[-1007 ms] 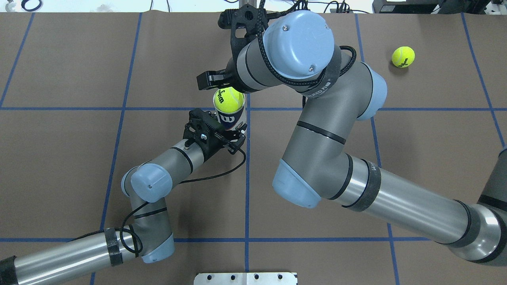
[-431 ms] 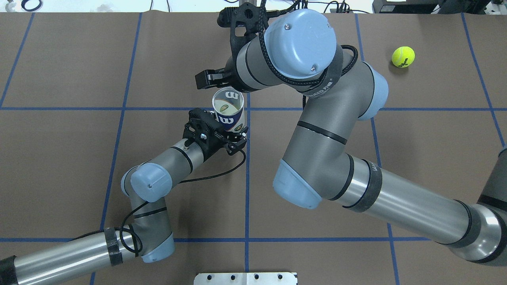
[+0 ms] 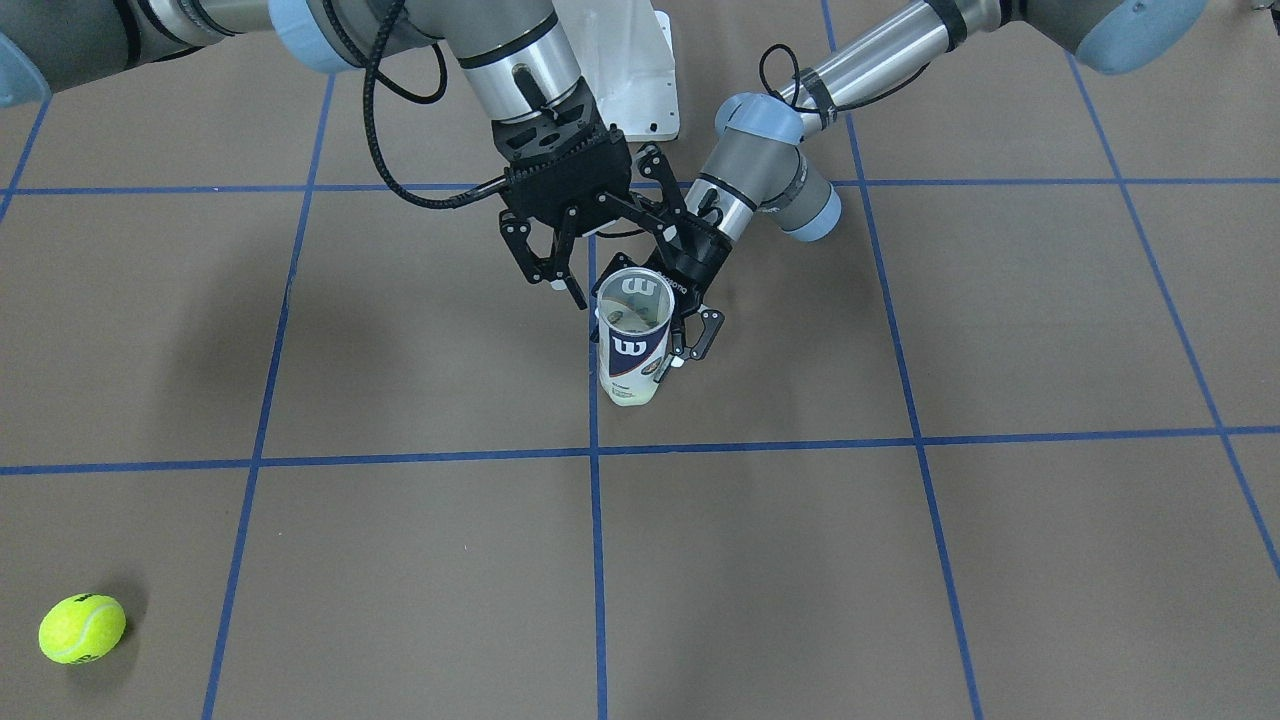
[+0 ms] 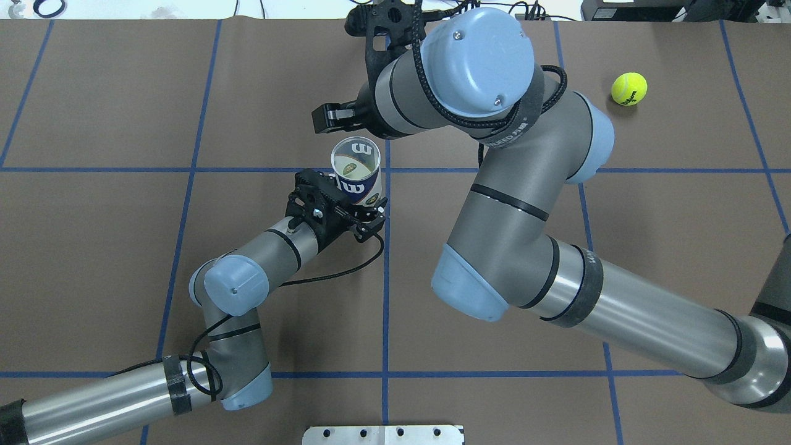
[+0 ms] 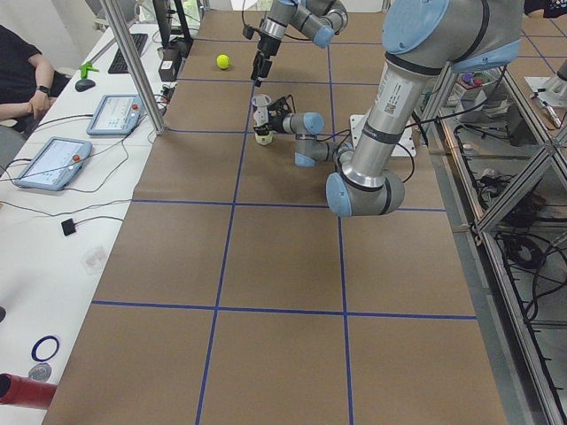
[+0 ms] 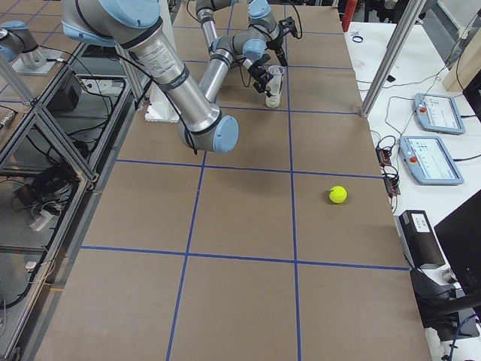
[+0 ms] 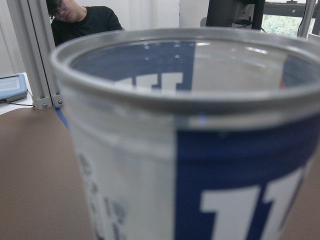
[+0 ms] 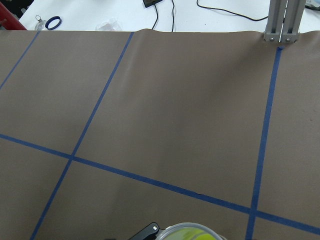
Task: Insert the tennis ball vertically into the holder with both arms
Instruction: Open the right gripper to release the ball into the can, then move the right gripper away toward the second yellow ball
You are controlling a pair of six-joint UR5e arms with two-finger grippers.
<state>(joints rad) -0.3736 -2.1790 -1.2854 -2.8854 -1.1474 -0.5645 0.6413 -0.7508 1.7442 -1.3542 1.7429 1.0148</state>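
The holder (image 4: 356,179), a clear can with a navy and white label, stands upright near the table's middle. It also shows in the front view (image 3: 630,365) and fills the left wrist view (image 7: 200,150). My left gripper (image 4: 364,213) is shut on its lower side, as the front view (image 3: 685,330) shows. A tennis ball (image 4: 350,167) lies deep inside the can. My right gripper (image 3: 592,262) hangs open and empty just above and behind the can's mouth. In the overhead view one of its fingers (image 4: 327,117) shows.
A second tennis ball (image 4: 629,88) lies loose at the far right of the table, also in the front view (image 3: 82,628). The white pedestal base (image 3: 630,70) stands at the robot's side. Blue tape lines cross the brown mat.
The tennis ball sat at the can's mouth a second ago and has dropped down inside. My right gripper has barely moved. The left arm has held still.
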